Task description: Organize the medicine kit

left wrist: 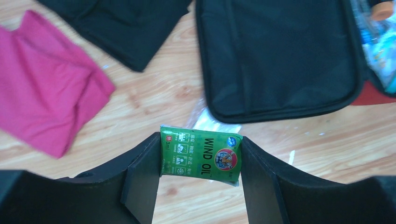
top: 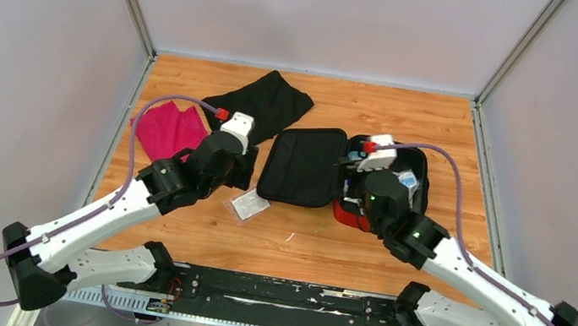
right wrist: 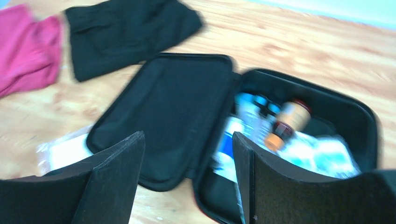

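Risk | green Wind Oil box (left wrist: pixel 201 157), pinched by left jaws, could be knocked loose against red soft medicine kit (top: pixel 302 165) rim | right jaws spread, empty

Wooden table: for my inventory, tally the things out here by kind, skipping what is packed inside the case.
Cloths: 2 (black folded cloth, magenta crumpled cloth)
Cases: 1 (open red zip-around soft medicine kit)
Packets: 1 (clear flat plastic packet)
Boxes: 1 (small green Wind Oil box, in left end effector)
Total: 5
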Motion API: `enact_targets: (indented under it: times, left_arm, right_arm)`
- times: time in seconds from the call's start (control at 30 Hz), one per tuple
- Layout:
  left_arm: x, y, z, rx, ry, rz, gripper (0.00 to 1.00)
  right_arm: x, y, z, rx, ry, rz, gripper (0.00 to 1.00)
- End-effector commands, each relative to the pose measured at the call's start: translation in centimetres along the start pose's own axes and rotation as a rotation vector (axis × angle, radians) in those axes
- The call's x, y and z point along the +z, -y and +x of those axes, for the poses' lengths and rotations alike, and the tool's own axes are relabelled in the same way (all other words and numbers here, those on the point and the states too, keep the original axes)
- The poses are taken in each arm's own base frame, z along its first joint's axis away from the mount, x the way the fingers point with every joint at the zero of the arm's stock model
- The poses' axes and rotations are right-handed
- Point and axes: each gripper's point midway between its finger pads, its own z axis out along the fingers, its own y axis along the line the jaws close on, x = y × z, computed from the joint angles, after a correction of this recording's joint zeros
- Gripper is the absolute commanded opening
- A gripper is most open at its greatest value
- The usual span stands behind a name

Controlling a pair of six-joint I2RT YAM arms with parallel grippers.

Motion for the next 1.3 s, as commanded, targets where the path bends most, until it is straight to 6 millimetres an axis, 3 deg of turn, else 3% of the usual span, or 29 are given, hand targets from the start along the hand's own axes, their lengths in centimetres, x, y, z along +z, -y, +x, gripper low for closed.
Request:
enact_targets:
  times: [0.0, 0.13, 0.4, 0.63, 0.8, 0.93, 1.1, 1.27]
  left_arm:
    - [2.1, 5.9, -3.7, -0.075, 0.075, 0.210, 0.59]
    - [4.5, 11.1, -5.7, -0.060, 0.072, 0.334, 0.59]
    - [10.4, 21.5, -8.8, -0.066, 0.069, 0.543, 0.60]
    - [15.4, 28.8, -8.3, 0.006, 0.011, 0.654, 0.58]
    - [19.3, 30.3, -6.2, 0.094, -0.041, 0.628, 0.58]
    - [20.8, 30.9, -4.8, 0.152, -0.080, 0.630, 0.61]
    - [21.4, 30.9, -3.8, 0.168, -0.108, 0.629, 0.73]
    - [20.8, 30.8, -4.0, 0.168, -0.112, 0.633, 0.86]
  right_arm:
    - [-3.9, 9.1, 2.3, 0.219, -0.074, 0.359, 0.73]
    - [-6.4, 11.0, 1.6, 0.324, 0.009, 0.369, 0.73]
    - [-10.4, 13.4, 0.7, 0.360, 0.125, 0.393, 0.72]
    - [-12.3, 14.8, 1.9, 0.373, 0.162, 0.421, 0.71]
    - [-12.7, 15.0, 2.6, 0.354, 0.143, 0.421, 0.71]
    - [-12.8, 15.2, 3.0, 0.337, 0.135, 0.436, 0.71]
    - [-12.7, 15.3, 3.3, 0.332, 0.127, 0.449, 0.72]
    - [-12.3, 15.2, 3.8, 0.349, 0.114, 0.453, 0.72]
